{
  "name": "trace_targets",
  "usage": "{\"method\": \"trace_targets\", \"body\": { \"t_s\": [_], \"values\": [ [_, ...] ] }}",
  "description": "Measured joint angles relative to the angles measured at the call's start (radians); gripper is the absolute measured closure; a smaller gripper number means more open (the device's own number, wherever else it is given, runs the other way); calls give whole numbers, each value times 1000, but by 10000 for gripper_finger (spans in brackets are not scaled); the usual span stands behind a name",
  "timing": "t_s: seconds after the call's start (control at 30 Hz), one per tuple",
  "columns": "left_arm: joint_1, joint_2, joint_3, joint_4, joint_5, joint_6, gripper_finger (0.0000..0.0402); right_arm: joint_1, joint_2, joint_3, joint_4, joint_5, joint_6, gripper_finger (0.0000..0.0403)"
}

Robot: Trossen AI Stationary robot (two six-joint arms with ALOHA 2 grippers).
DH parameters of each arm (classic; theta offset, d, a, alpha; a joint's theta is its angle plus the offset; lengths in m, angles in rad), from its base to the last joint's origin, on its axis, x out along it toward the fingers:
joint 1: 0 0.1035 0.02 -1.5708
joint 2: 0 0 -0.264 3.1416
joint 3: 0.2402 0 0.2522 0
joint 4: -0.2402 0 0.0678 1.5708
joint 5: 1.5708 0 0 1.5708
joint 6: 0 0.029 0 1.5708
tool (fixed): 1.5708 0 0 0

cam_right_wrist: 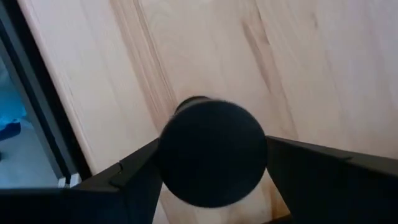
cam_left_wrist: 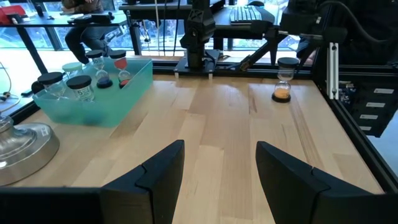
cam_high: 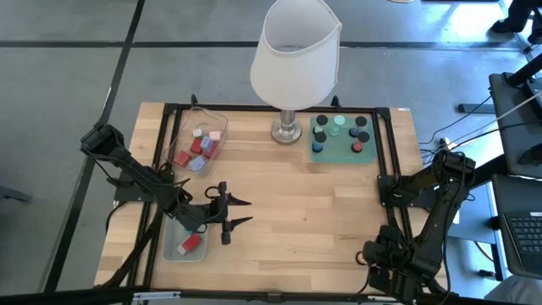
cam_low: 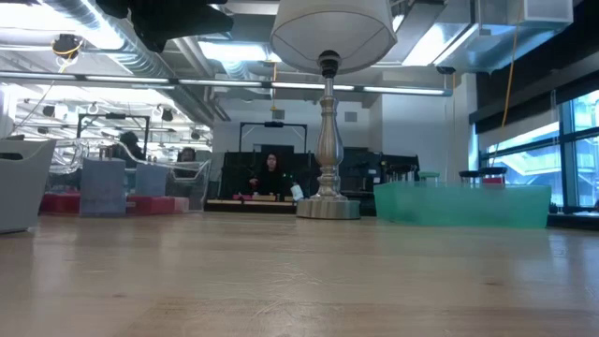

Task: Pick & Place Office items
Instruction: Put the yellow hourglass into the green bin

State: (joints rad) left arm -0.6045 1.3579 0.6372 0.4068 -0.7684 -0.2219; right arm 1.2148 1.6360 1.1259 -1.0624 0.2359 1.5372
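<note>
1. The left gripper hangs over bare worktop at about 8 o'clock from the worktop's middle. Its jaws are parted and hold nothing.
2. Just beside it, toward 8 o'clock, is the grey-blue bin with a red block lying inside.
3. The clear tray sits at 10 o'clock and holds red, pink and lavender blocks.
4. The green bin lies at 1 o'clock, carrying sand timers with black and mint caps.
5. The lamp stands at 12 o'clock, between the tray and the green bin.
6. The right gripper is low over the worktop's edge around 4 o'clock. A round black piece sits between its jaws; I cannot tell whether they press on it.
7. The left wrist view shows a small sand timer with orange sand standing upright near that same edge.
</note>
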Motion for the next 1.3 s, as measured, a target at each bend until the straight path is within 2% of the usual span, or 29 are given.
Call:
{"method": "trace_targets", "body": {
  "t_s": [0.3, 0.43, 0.7, 0.77, 0.87, 1.0, 1.1, 1.3],
  "values": [
    [0, 0, 0, 0, 0, 0, 206, 0, 0, 0, 0, 16, 0, 185],
    [0, 0, 0, 0, 0, 0, 206, 0, 0, 0, 0, 28, 0, 190],
    [0, 0, 0, 0, 0, 0, 206, -34, 0, 0, -54, 185, 34, 187],
    [0, 0, 0, 0, 0, 0, 206, -68, 0, 0, -149, 221, 101, 187],
    [0, 0, 0, 0, 0, 0, 206, -132, 0, 0, -323, 216, 197, 186],
    [0, 0, 0, 0, 0, 0, 206, -236, -15, 0, -490, 215, 231, 185],
    [0, 0, 0, 0, 0, 0, 206, -333, -65, 0, -508, 245, 136, 185],
    [0, 0, 0, 0, 1, 0, 206, -541, -202, 0, -507, 400, -84, 185]
  ]
}}
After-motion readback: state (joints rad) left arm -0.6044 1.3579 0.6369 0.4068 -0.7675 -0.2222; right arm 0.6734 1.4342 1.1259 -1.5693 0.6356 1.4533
